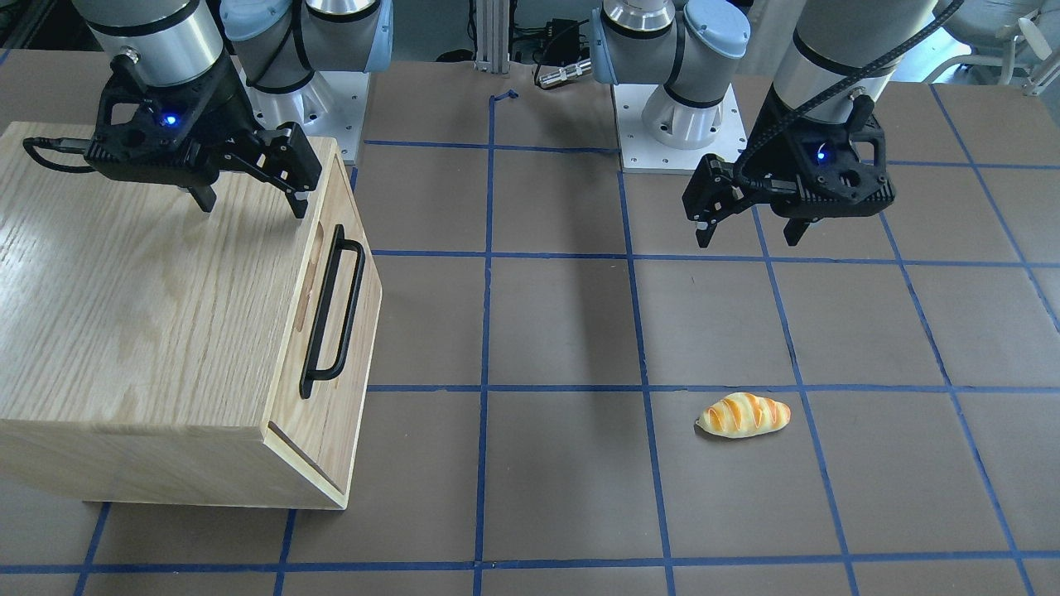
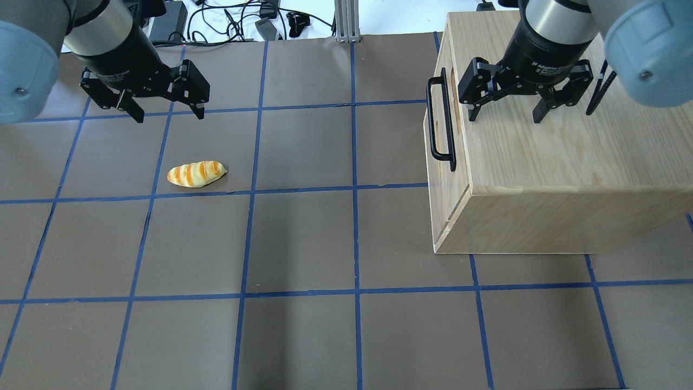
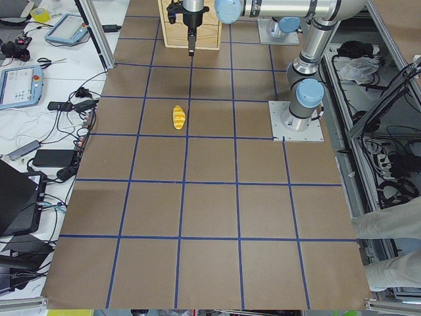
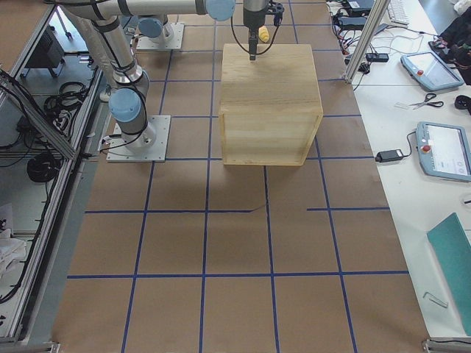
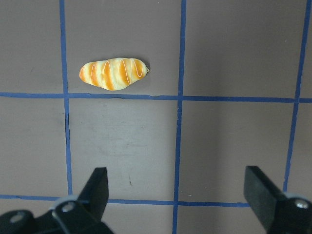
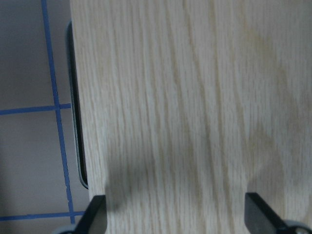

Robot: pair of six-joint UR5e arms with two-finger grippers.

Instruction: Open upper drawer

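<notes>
- Oak cabinet [image 2: 568,157] sits on your table [image 2: 303,244], robot's right side, front facing centre.
- Upper drawer [image 1: 333,306] is closed, at the top of that front; nothing touches its black bar handle [image 1: 351,310].
- Right gripper [image 2: 504,116] hovers over the cabinet top near the handle edge, jaws spread, empty.
- Left gripper [image 2: 169,116] hangs above the table, jaws spread, empty.
- Bread roll [image 2: 196,174] lies near it.

Item 1: white lettering on the black housing of the right gripper [image 2: 504,116], overhead view. The top line appears to read "2F Adaptive Gripper"; two smaller lines beneath are too fine to read.

Item 2: similar white print on the housing of the left gripper [image 2: 169,116], blurred and illegible.
</notes>
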